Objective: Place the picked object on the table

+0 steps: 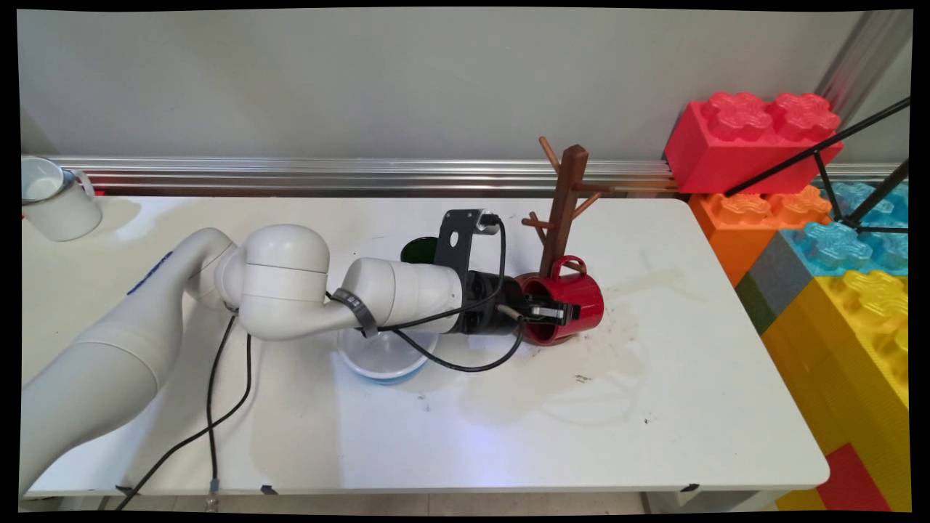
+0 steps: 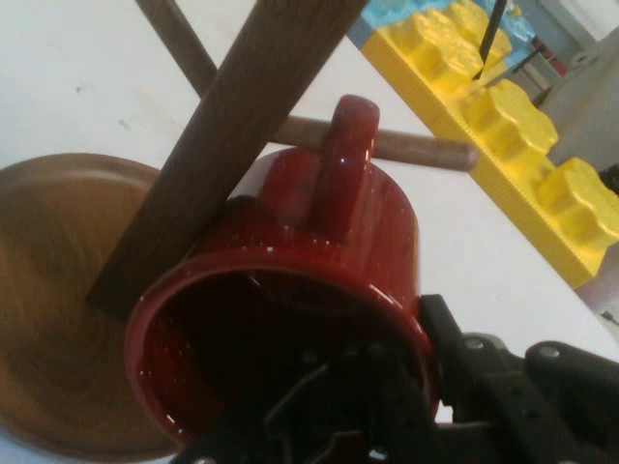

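Currently, main view: gripper (image 1: 556, 312) reaches in from the left and pinches the wall of the red mug (image 1: 574, 305), one finger inside the mouth, one outside. Mug is held in the air on its side, mouth toward the arm, handle uppermost, just near of the wooden mug tree (image 1: 565, 211) on the white table (image 1: 654, 407). A light blue and white bowl (image 1: 385, 359) sits under the forearm; a dark green cup (image 1: 419, 250) shows behind it; a white mug (image 1: 54, 200) stands far left.

Hand view: red mug (image 2: 319, 290) fills the frame, handle (image 2: 343, 164) touching or just in front of a peg (image 2: 416, 147); the tree's post (image 2: 237, 126) and round base (image 2: 53, 309) lie beyond. Judgement: keep the clamp firm, move slowly, and watch handle-to-peg clearance.
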`<state>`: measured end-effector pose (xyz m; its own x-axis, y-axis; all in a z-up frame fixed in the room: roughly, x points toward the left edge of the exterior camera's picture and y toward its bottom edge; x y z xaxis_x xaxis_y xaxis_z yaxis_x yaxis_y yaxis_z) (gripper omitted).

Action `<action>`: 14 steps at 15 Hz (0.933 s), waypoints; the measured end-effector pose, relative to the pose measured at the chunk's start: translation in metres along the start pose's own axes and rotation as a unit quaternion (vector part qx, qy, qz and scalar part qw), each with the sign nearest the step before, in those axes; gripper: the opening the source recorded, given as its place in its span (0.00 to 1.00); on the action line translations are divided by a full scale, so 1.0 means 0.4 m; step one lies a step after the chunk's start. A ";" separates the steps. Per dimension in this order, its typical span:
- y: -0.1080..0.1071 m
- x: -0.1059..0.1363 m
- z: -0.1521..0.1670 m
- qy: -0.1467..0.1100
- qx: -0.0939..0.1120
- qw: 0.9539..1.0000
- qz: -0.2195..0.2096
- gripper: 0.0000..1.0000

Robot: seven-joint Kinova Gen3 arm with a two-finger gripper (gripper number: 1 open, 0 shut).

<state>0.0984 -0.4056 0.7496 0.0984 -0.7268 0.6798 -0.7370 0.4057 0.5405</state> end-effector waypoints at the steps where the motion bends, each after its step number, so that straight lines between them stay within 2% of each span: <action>1: 0.004 0.003 -0.003 0.001 -0.004 1.000 -0.003 0.00; 6: 0.040 0.014 -0.020 0.006 -0.033 0.999 -0.013 0.00; 14: 0.100 0.022 -0.051 0.005 -0.068 0.997 -0.029 0.00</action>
<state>0.0833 -0.3845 0.7872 0.1455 -0.7458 0.6501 -0.6324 0.4352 0.6408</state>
